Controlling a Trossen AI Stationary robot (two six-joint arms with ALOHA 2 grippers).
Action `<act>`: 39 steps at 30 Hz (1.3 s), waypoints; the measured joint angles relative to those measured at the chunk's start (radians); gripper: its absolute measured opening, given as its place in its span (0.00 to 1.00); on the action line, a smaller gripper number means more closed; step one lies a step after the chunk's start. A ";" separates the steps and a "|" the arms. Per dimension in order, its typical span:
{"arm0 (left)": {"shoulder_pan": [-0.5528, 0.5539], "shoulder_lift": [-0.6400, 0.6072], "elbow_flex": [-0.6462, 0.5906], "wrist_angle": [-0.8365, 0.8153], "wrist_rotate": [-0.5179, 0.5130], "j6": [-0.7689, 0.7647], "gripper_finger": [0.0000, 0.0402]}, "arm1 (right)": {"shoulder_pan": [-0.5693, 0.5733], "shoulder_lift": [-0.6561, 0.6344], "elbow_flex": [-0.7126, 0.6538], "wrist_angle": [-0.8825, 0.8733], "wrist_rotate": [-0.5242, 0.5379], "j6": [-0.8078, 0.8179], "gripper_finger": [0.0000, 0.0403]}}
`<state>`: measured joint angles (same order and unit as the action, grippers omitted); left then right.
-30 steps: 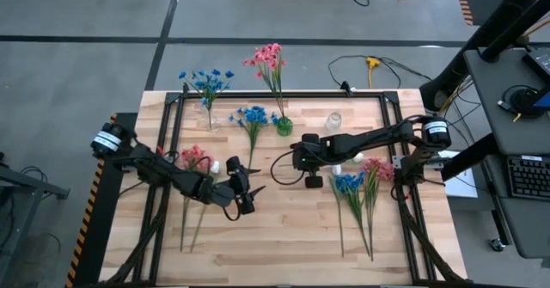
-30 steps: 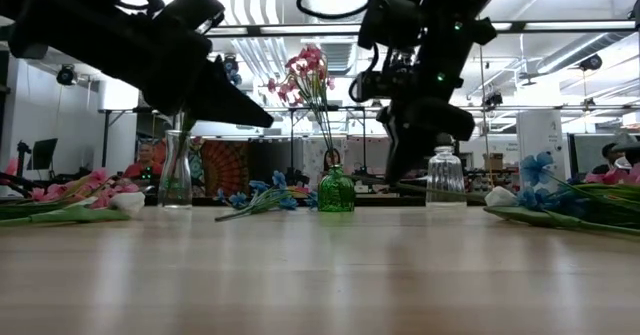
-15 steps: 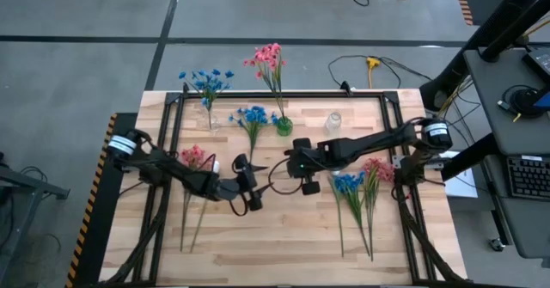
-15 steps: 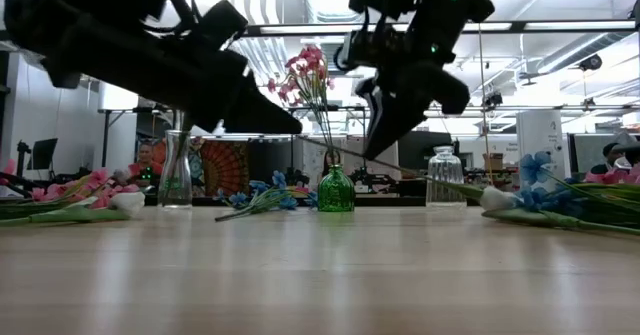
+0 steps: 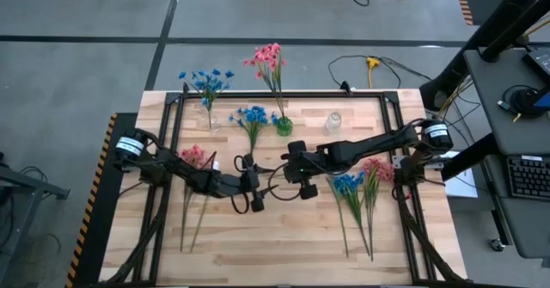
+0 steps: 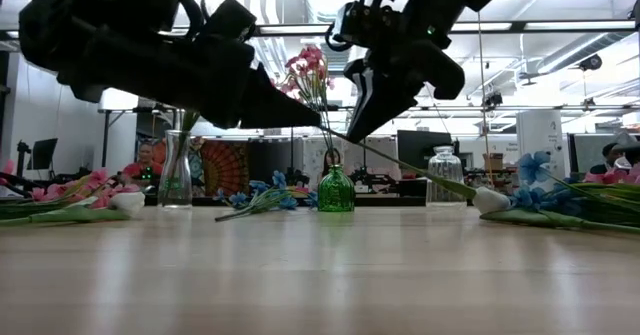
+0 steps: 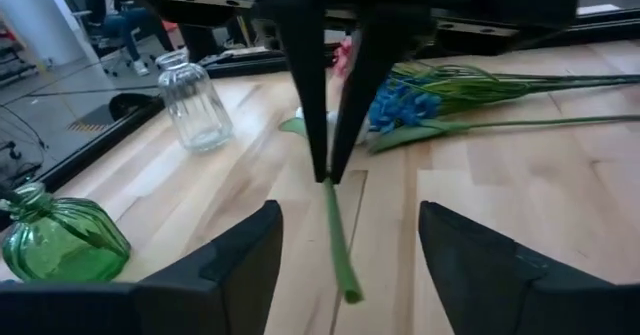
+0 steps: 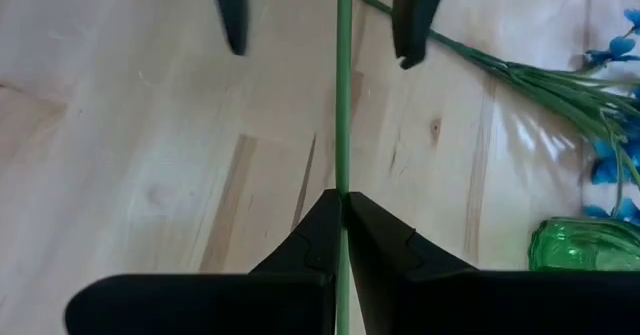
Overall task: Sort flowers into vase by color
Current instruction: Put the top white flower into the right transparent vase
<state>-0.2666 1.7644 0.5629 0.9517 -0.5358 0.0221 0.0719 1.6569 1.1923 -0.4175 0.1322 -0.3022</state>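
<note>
— Both grippers meet in mid-table; right gripper point(image 8: 341, 207) clamps the white flower's stem point(image 8: 344, 85).
— Left gripper point(image 7: 345, 240) gapes around that stem's free end; bud point(image 6: 490, 199) hangs low.

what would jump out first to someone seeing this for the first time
The two arms meeting at mid-table: the right gripper is shut on a thin green stem, while the left gripper waits open around its free end. Behind them, pink flowers stand in a green vase at the far edge, with blue flowers in a vase to the left.
</note>
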 joint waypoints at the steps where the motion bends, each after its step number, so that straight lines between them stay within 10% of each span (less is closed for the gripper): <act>1: 0.001 -0.001 0.000 0.000 0.000 0.001 0.51 | 0.000 0.000 0.000 0.002 0.000 0.000 0.03; 18: 0.001 -0.004 0.000 0.006 -0.002 0.015 0.02 | 0.000 0.000 0.000 0.005 0.000 -0.005 0.03; 27: 0.003 -0.004 -0.009 0.011 -0.004 0.012 0.00 | -0.003 -0.012 0.001 0.002 0.003 0.028 0.07; 39: 0.000 -0.018 -0.153 0.324 -0.138 0.030 0.00 | -0.017 -0.147 0.008 -0.053 0.200 0.326 0.43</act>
<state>-0.2664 1.7464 0.4102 1.2759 -0.6734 0.0517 0.0551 1.5104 1.2002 -0.4706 0.3324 0.0240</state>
